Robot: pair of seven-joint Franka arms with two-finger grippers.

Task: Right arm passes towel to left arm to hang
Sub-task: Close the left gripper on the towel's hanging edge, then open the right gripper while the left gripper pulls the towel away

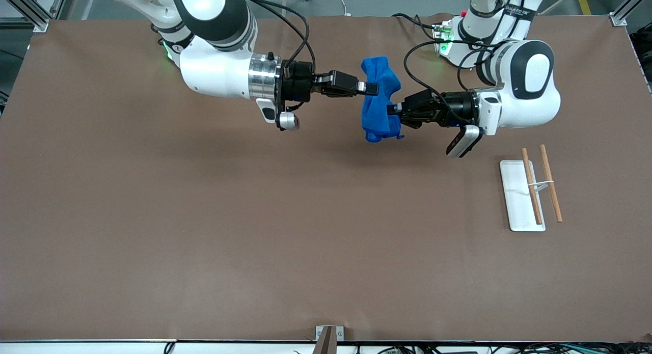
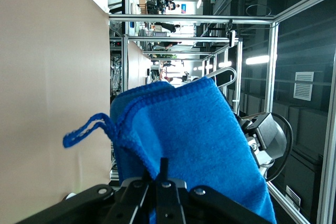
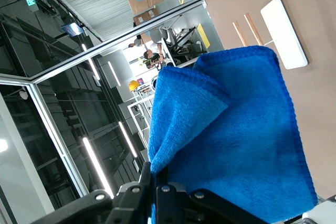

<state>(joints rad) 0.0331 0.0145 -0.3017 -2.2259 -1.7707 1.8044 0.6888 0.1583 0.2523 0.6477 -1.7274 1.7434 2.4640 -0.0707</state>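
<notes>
The bright blue towel hangs bunched in the air over the middle of the brown table, held from both sides. My right gripper is shut on its upper part. My left gripper is shut on its lower part. In the left wrist view the towel fills the space above my closed fingers, with a thin blue loop sticking out. In the right wrist view the towel spreads above my closed fingers.
A white tray lies toward the left arm's end of the table, with two wooden rods joined by a white crosspiece over it. The tray and rods also show in the right wrist view. A bracket sits at the table's near edge.
</notes>
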